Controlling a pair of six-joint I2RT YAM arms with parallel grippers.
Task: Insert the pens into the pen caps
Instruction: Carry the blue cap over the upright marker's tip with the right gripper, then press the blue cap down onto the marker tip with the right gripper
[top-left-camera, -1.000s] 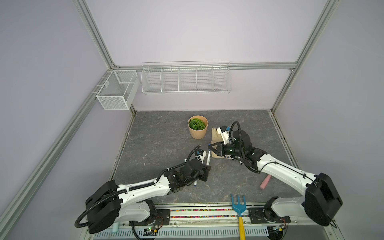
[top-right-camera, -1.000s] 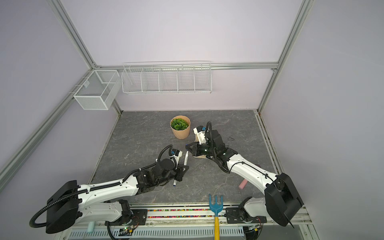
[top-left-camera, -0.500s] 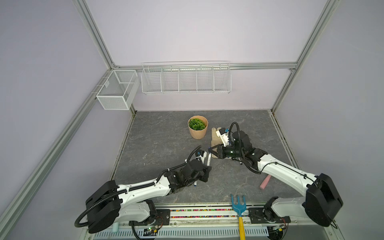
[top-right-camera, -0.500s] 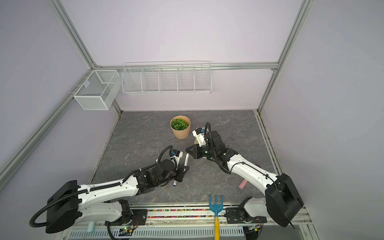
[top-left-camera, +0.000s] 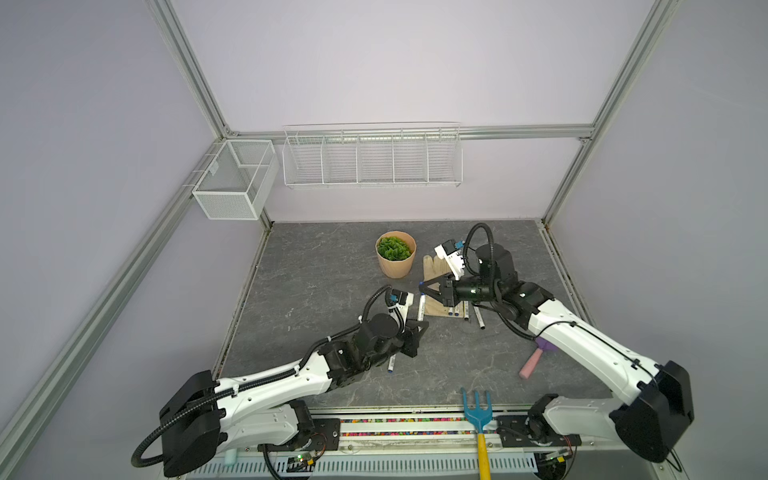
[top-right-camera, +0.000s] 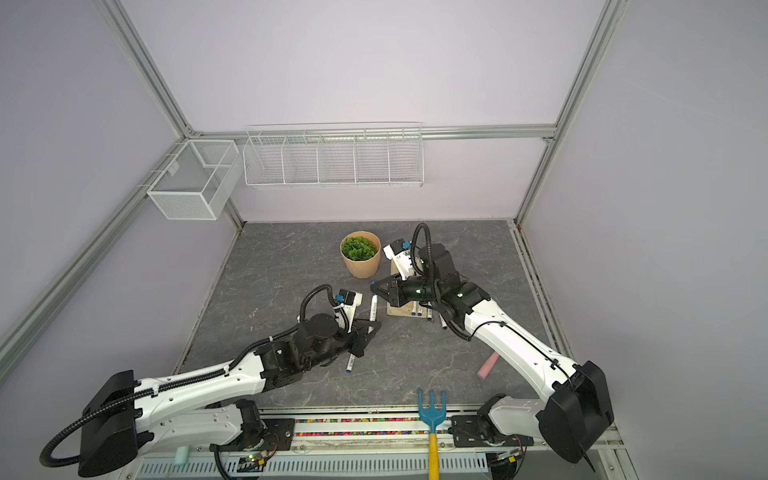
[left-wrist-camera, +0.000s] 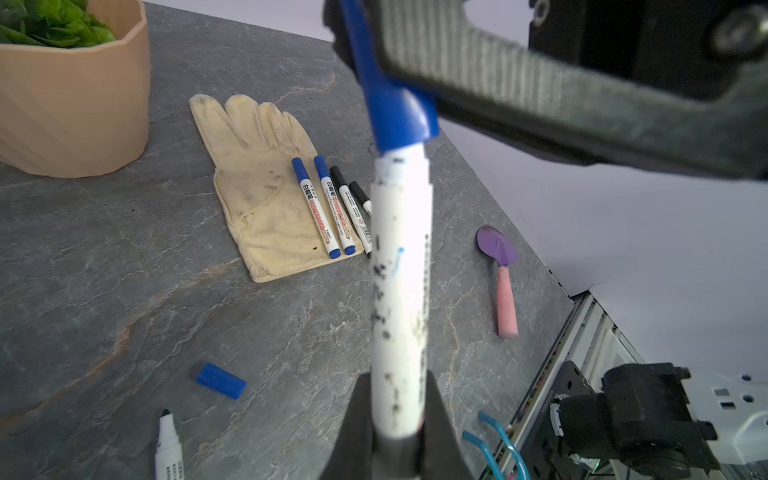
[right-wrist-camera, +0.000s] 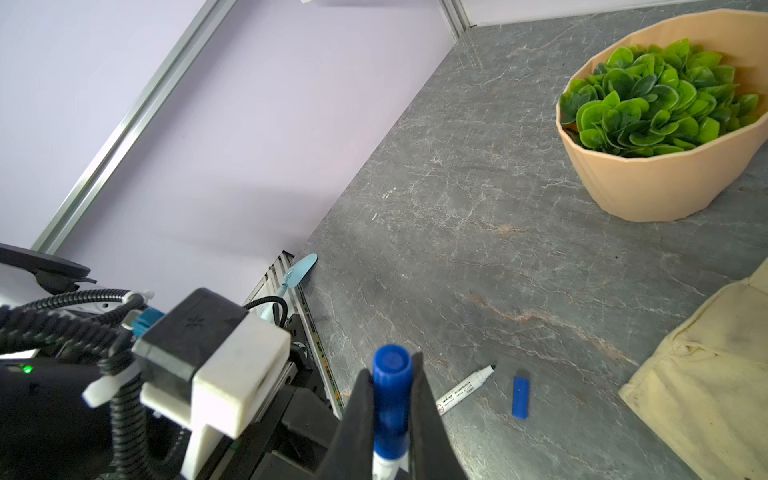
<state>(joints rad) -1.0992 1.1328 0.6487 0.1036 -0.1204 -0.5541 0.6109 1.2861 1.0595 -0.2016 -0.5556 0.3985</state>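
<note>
Grey marbled tabletop (top-left-camera: 324, 266), lilac walls (top-left-camera: 374, 62) — the left gripper (left-wrist-camera: 397, 388) pinches a white-barrelled marker pen (left-wrist-camera: 399, 270) raised over the tabletop's middle, while the right gripper (right-wrist-camera: 391, 368) is clamped on a stubby blue plastic cap (right-wrist-camera: 390, 399) — cap meeting that pen's tip.

**A robotics lab test cell**

This is an enclosed robot workcell, not a lived-in room. Silver aluminium frame posts (top-left-camera: 198, 83) hold plain pale lilac wall panels (top-left-camera: 395, 62) around a grey stone-patterned tabletop (top-left-camera: 316, 282). Two white-and-black jointed robot arms, left (top-left-camera: 270, 386) and right (top-left-camera: 582, 345), are mounted at the front edge beside a white slotted cable duct (top-left-camera: 374, 465). A long white wire basket (top-left-camera: 372, 162) and a white mesh box (top-left-camera: 232, 183) hang from the frame. A peach pot of green leaves (top-left-camera: 395, 266) is on the tabletop, and a blue garden fork with a yellow handle (top-left-camera: 478, 411) lies across the front rails.
</note>
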